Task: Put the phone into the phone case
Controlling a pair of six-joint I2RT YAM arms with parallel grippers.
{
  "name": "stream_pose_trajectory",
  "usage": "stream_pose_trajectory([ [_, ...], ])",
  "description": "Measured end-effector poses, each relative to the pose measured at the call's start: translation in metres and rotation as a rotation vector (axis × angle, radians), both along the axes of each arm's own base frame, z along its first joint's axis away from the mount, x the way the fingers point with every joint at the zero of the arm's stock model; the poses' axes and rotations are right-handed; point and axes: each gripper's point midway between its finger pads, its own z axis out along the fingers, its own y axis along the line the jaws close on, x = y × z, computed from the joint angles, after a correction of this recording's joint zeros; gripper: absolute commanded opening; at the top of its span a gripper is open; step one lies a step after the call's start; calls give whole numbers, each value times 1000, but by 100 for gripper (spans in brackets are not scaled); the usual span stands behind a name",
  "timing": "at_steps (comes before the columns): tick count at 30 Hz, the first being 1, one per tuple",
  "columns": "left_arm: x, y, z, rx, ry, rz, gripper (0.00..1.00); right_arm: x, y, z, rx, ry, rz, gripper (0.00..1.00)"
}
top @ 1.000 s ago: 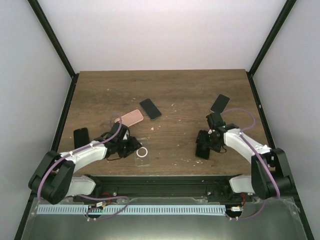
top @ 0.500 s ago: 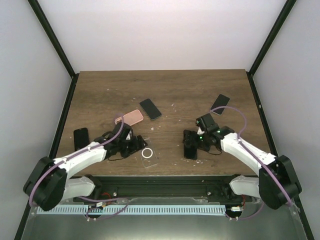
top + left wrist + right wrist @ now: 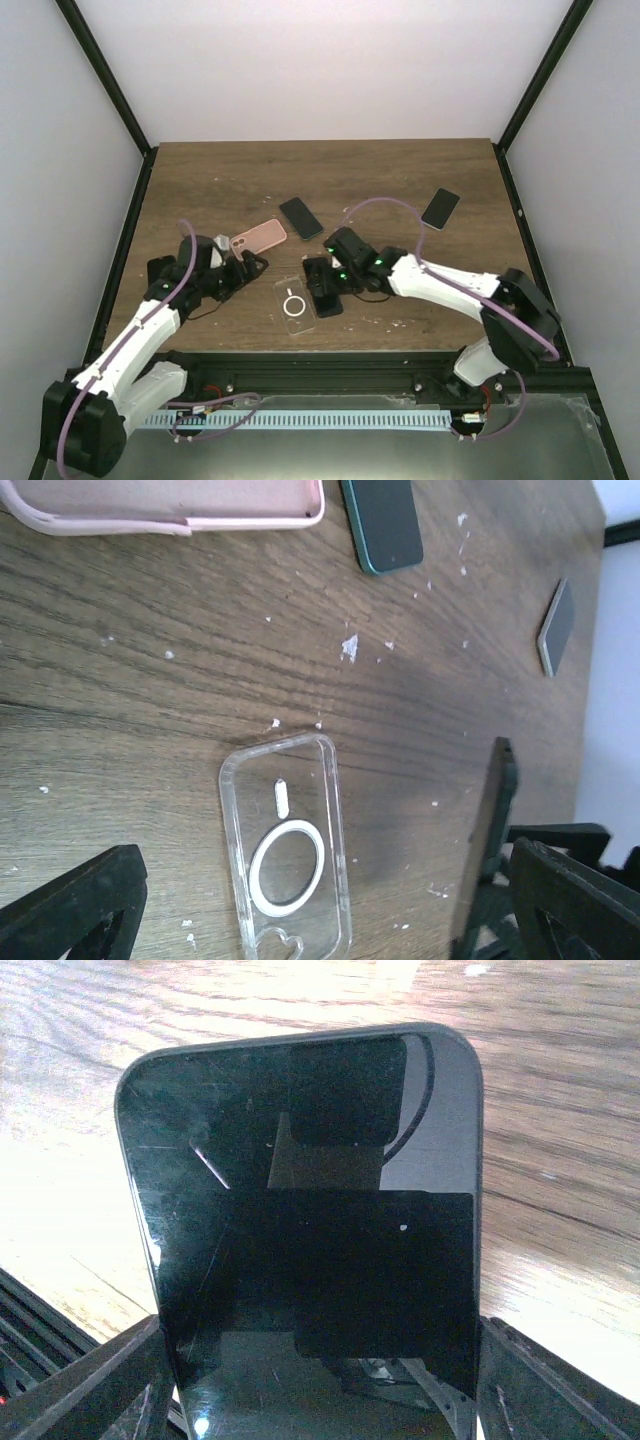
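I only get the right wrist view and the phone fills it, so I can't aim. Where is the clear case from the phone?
Observer: The clear case lies flat on the table, just on the left arm's side of the phone that your right hand grips.
Operator: Is the left hand on the case?
Observer: No. The left hand is open and apart from it, holding nothing.
Operator: Anything crowding the case?
Observer: A pink case lies farther back on the table, not touching it.
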Motion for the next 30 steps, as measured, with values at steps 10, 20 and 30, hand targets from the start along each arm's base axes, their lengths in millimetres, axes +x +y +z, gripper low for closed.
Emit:
stream_pose_trajectory([
  [10, 7, 49, -11, -110, 69, 185, 97, -1, 71, -19, -16, -29, 106, 69],
  [20, -6, 66, -35, -156, 140, 287, 92, -7, 99, -47, -65, -26, 133, 69],
  [30, -6, 60, -37, -190, 148, 259, 90, -13, 98, -56, -134, -36, 99, 70],
])
